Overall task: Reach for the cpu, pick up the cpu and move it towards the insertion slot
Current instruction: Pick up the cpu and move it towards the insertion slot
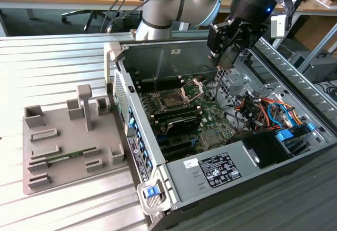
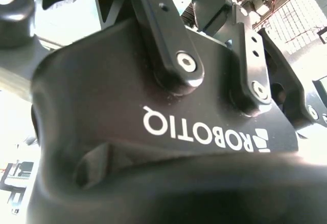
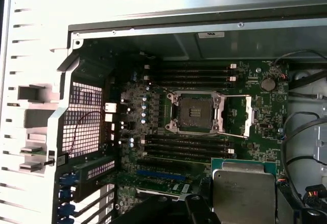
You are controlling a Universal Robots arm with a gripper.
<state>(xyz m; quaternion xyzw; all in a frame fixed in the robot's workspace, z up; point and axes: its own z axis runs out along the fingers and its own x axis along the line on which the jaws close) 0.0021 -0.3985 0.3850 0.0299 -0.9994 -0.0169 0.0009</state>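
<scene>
The cpu, a flat square chip with a silvery top and a green rim, sits between my gripper's dark fingers, which are shut on it. In the exterior view my gripper hangs above the open computer case, to the exterior view's right of the insertion slot. The slot's silver frame is hinged open. In the first wrist view the dark square insertion slot lies bare with its frame swung aside, a short way from the held cpu. The second wrist view shows the gripper's black housing close up.
Long black memory slots flank the socket. Orange and blue cables and a drive bay crowd the case on the exterior view's right. A grey fixture tray holding a green memory stick lies outside the case wall.
</scene>
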